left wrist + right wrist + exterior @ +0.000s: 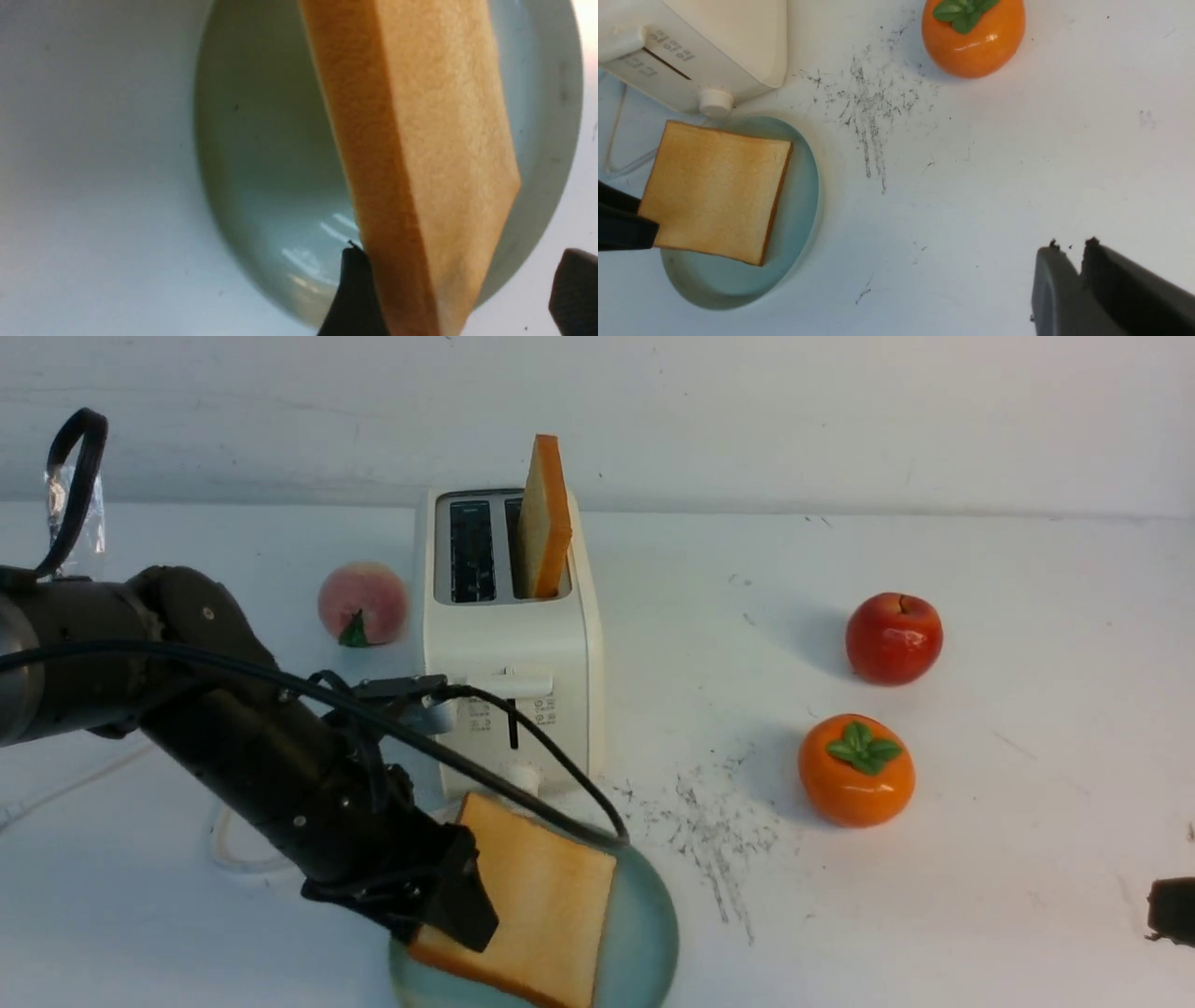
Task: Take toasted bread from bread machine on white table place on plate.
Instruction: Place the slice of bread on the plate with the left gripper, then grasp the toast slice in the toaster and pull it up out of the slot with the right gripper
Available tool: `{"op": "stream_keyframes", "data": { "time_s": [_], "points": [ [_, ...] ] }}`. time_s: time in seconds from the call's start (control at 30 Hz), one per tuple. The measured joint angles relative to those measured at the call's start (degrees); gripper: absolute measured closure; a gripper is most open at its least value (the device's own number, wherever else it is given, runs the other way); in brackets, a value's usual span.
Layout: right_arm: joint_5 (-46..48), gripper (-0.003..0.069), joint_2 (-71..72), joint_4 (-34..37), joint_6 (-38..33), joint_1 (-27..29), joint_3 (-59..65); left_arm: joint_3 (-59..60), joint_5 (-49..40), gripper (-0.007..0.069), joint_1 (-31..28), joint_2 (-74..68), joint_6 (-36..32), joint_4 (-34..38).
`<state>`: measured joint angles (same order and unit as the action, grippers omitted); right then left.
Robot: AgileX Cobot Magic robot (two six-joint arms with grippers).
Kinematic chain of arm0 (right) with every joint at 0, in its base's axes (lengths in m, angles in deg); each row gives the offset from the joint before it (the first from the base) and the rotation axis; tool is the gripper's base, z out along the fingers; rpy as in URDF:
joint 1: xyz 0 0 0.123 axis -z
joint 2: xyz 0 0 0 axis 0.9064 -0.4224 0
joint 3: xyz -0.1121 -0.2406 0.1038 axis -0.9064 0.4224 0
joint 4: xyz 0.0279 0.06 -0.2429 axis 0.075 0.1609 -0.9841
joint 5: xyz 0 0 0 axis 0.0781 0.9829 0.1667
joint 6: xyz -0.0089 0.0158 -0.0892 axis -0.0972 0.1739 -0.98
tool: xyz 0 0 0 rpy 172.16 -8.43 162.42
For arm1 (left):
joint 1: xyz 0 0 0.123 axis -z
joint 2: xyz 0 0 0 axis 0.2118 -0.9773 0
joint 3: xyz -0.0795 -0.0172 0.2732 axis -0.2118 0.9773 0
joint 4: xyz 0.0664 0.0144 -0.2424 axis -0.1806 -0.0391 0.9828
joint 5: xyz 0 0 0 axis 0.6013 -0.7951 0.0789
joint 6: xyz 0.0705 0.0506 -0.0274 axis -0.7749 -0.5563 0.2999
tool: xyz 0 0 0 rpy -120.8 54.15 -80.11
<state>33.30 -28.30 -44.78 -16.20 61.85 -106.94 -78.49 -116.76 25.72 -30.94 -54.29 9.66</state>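
Front view forward, wrists downward, sharing plate (798, 210)

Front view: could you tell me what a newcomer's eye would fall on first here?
The golden slice of toast tilted over the blue-green plate in front, the left gripper at its corner. Behind it, a second slice stands up from the right slot of the cream toaster. To the right sit an orange persimmon and a red apple.

Left arm (243, 747) stretched low, left hand (459, 899) with jaws wide apart; right hand (1071, 252) with fingers (1052, 284) nearly together.
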Motion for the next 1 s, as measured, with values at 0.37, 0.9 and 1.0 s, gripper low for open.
{"op": "stream_keyframes", "data": {
  "time_s": [0.37, 0.9, 1.0],
  "points": [
    [1.83, 0.0566, -6.22, 4.93, -8.34, -0.31, -9.97, -0.19, -3.21, 0.0206, 0.00, 11.21, 20.68, -18.26],
    [-9.38, 0.0494, -43.47, 5.73, -13.48, -23.26, -41.04, 8.50, -5.52, 0.0638, 0.00, 48.97, 33.88, -23.91],
    [-12.13, 0.0409, -50.59, 5.66, -13.48, -24.12, -48.15, 12.16, -5.64, 0.0638, 0.00, 57.20, 34.72, -23.91]
  ]
}}
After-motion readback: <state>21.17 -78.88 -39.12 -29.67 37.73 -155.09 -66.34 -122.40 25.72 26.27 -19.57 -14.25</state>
